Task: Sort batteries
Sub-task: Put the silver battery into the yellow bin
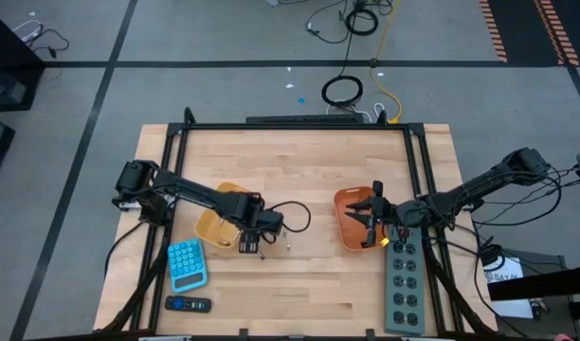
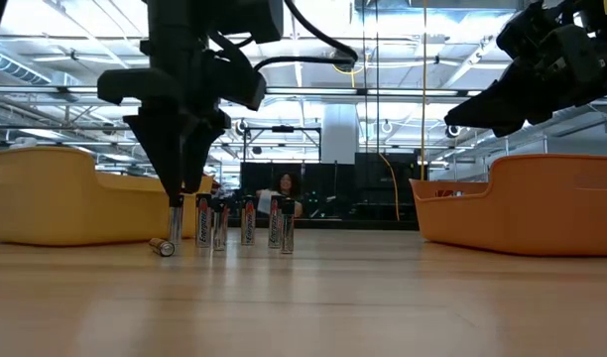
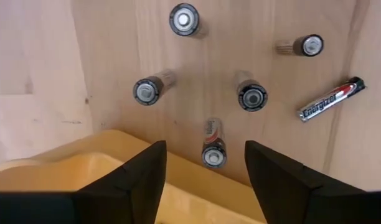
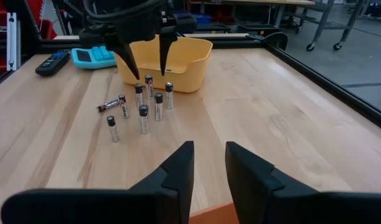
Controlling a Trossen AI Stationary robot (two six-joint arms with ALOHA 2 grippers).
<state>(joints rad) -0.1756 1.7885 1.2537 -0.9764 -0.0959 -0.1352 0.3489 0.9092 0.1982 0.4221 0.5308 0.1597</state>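
Hovering my left pincer [image 3: 203, 171] released astride an upright battery [image 3: 213, 144], long axis vertical, beside the yellow tray [image 4: 178, 59], one Energizer battery [image 3: 331, 99] lying flat on the worktop [image 1: 299, 284], right pincer [image 4: 209, 165] slightly parted, empty.

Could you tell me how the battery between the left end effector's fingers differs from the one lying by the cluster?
The battery under the left end effector stands upright, showing its round terminal end; the lying battery rests on its side, showing its printed label. The upright one sits beside the yellow tray; the lying one is farther from it. Both are slim silver-and-black cells on the wooden table.
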